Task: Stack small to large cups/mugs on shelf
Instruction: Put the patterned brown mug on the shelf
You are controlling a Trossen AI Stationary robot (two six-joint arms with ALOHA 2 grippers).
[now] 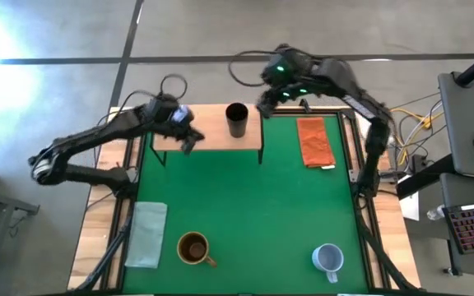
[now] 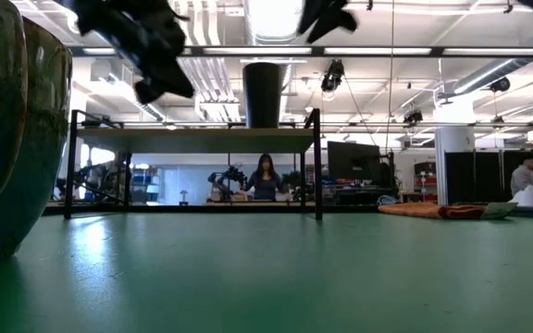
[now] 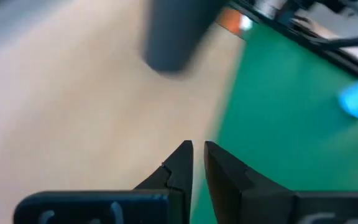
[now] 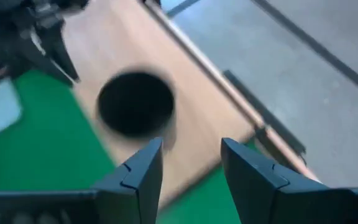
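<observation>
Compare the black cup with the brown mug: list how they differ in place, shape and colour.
The black cup stands on the shelf; the brown mug stands on the green mat at the table's near edge. The black cup has no handle; the brown mug has one. The black cup is dark and narrow; the brown mug is mustard-brown and looks wider. Both stand upright, mouths up, and neither is held by a gripper.
</observation>
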